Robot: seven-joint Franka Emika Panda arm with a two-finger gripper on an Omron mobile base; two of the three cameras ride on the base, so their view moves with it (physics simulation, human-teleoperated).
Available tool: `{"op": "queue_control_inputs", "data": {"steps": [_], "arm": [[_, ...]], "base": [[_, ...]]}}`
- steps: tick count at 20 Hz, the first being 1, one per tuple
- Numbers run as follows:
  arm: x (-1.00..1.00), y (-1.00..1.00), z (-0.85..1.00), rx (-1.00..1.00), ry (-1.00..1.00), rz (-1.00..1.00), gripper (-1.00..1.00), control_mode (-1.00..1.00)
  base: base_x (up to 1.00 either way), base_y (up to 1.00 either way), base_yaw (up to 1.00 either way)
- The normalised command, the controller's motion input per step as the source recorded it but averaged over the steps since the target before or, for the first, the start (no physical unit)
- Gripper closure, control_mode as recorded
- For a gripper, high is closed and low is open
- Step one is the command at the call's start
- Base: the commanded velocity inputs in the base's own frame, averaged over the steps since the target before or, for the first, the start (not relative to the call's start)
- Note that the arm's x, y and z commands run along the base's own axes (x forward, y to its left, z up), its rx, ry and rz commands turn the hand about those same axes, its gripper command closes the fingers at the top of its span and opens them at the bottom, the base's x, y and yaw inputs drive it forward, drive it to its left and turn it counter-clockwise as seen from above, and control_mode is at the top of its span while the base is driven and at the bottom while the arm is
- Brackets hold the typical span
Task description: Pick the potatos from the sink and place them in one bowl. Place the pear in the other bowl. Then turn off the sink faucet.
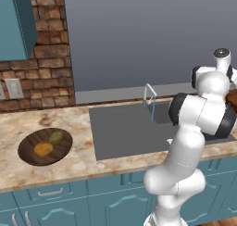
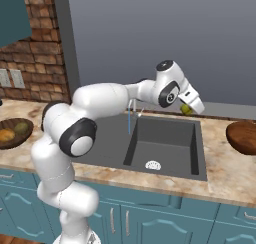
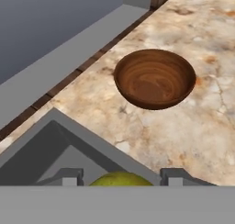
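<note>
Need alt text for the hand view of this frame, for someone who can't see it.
A yellow-green pear sits between the gripper fingertips at the bottom, over the corner of the dark grey sink. Ahead, an empty reddish-brown wooden bowl stands on the marbled counter, with a grey wall to the left.

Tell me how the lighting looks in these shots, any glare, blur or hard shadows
Left base view: flat, even light, the dark bowl sharp, no glare. Right base view: the sink well is darker at its walls, with no hard shadow. Hand view: the reddish bowl is crisp and softly shaded inside; the pear is cropped.
</note>
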Motion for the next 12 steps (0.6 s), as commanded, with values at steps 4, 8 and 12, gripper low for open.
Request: {"op": "queue_control_inputs", "data": {"steps": [4,8,12], "arm": [[-0.09,-0.35,0.0,0.0,0.0,-0.06,1.0,-1.0],[-0.05,-0.38,0.0,0.0,-0.01,-0.05,1.0,-1.0],[-0.01,-0.33,0.0,0.0,0.0,-0.05,1.0,-1.0]], "base": [[0.0,0.0,0.0],[0.0,0.0,0.0],[0.0,0.0,0.0]]}}
